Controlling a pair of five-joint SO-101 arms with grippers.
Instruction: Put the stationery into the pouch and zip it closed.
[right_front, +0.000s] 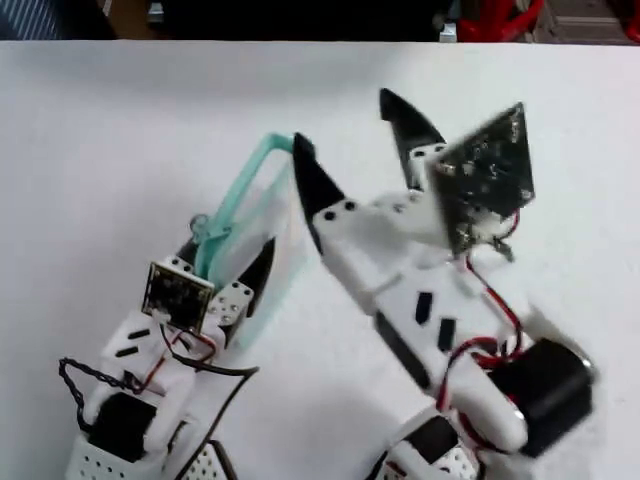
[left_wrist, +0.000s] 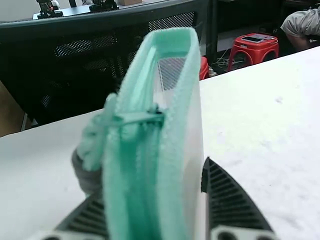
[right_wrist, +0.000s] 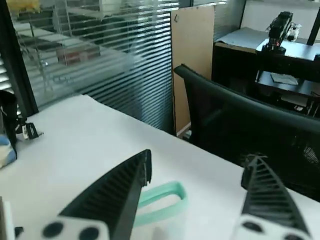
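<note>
A: Where's the pouch (right_front: 250, 190)?
B: Left of centre over the white table (right_front: 120, 130), standing on edge with its teal zipper strip on top.
A: What holds it?
B: The left gripper (right_front: 228, 255). Its jaws pinch the near end.
A: And the right gripper (right_front: 342, 122)?
B: It's at the pouch's far end, jaws spread wide, one fingertip (right_front: 298, 145) just beside the strip's corner.

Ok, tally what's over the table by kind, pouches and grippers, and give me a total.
pouch: 1
grippers: 2, the left gripper shut on the pouch, the right gripper open
total: 3
</note>
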